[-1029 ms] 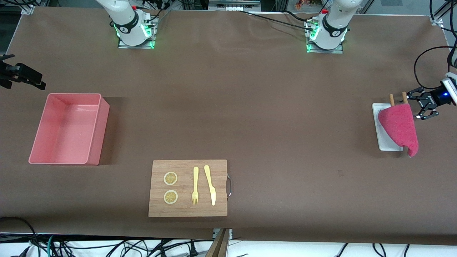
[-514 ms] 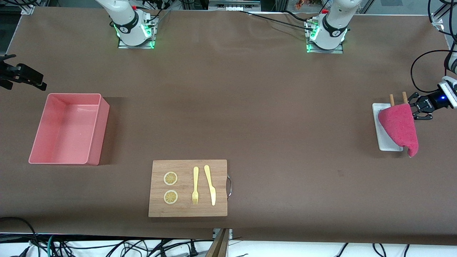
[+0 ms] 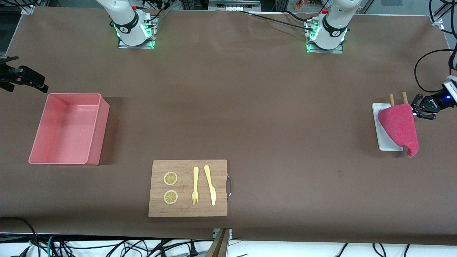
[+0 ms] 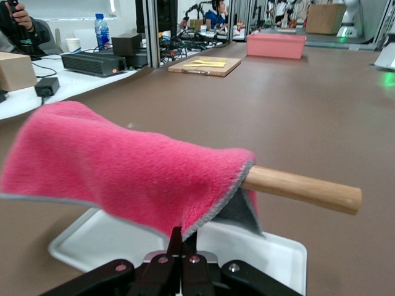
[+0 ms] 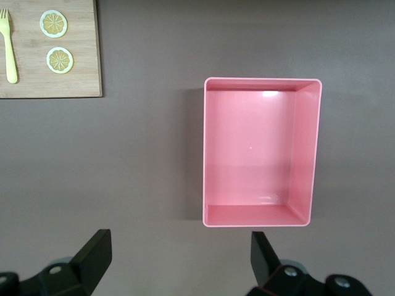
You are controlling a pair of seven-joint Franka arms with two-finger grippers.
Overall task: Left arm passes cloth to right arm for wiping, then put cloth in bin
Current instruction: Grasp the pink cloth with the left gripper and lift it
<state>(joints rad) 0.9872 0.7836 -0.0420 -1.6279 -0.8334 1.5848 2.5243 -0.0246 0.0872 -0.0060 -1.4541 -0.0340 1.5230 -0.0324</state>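
Front view: the left gripper (image 3: 417, 109), spread a second ago, has shut its jaws on the cloth's (image 3: 399, 125) edge; the cloth drapes over two wooden pegs (image 3: 392, 99) above the white tray (image 3: 379, 121) at the left arm's end of the counter.

Left wrist view: jaws pinch the cloth's (image 4: 123, 166) hem. So the pickup looks secured; lifting comes next.

Right wrist view: the right gripper (image 5: 176, 259) waits, jaws spread, over the bin (image 5: 262, 151).

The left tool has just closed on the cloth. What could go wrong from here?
1. The left tool pinches only the edge of the cloth, so it may slip out.
2. The cloth hangs over a wooden rod above the white tray; lifting might drag them.
3. The right tool waits over the bin, so the handover is long.
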